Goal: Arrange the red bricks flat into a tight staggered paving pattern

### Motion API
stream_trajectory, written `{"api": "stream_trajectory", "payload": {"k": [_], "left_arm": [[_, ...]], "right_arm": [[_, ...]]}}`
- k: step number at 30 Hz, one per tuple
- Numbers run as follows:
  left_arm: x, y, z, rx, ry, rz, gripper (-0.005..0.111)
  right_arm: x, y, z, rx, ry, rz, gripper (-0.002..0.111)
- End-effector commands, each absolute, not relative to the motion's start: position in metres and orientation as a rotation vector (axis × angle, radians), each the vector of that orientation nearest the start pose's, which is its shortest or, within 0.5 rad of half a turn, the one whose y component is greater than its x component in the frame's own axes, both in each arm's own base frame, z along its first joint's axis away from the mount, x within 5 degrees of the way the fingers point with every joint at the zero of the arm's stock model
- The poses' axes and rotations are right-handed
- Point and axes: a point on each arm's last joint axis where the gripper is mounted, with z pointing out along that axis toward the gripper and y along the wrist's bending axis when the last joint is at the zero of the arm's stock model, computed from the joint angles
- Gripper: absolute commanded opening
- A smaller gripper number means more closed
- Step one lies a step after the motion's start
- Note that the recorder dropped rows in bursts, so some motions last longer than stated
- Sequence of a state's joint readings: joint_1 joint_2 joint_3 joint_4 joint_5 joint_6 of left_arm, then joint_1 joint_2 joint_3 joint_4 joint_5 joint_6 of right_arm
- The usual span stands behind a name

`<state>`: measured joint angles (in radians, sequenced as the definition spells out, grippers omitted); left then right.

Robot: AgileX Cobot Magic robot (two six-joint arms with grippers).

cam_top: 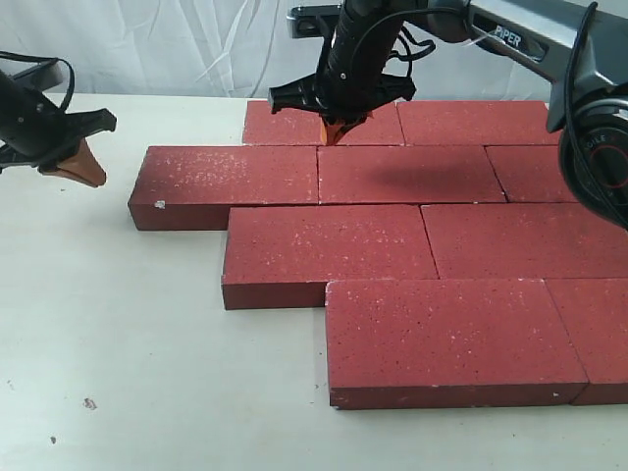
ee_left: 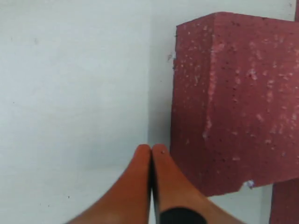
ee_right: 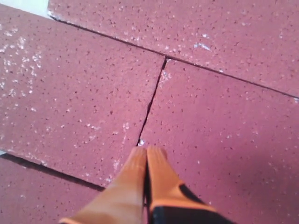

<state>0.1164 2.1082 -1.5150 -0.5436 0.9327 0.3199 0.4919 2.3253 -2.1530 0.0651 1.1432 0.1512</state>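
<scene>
Nearest the camera, the dark red, white-speckled rectangular paver bricks [cam_top: 451, 339] lie flat on the white bench [cam_top: 118, 373] in four rows. Each row is offset from the one behind it, and the edges meet along thin lines. The paving looks close to complete, so the step in hand seems to be tightening the last joints. Further back on the left, the orange-tipped left claw [cam_top: 83, 169] hangs closed and empty above bare bench. It is just beside the free end of the third row's outer brick [cam_top: 231, 177], which has a whitish chipped corner. Drawing the claw back from that end looks like the sensible next move, so the row does not skew. At the back, the right claw [cam_top: 339, 132], likewise pinched together on nothing, points down at a hairline joint between two bricks; whether it touches them I cannot tell. Beyond it, white lettering on the grey right arm [cam_top: 507, 37] reads "PIPER". The print on the black joint housing [cam_top: 601, 147] is too small to read.
</scene>
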Motion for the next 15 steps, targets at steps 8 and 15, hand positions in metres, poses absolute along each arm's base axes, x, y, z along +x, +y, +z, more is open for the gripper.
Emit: {"api": "stream_trajectory", "payload": {"k": [8,15], "left_arm": [[0.396,0.010,0.209,-0.095,2.808,-0.574,0.000],[0.363,0.008,0.219,-0.106,2.767,-0.531,0.000]], "right_arm": [[0.432,0.244,0.223,-0.512,2.853,0.316,-0.001],[0.426,0.257,0.226,-0.546,2.854,0.531,-0.001]]}}
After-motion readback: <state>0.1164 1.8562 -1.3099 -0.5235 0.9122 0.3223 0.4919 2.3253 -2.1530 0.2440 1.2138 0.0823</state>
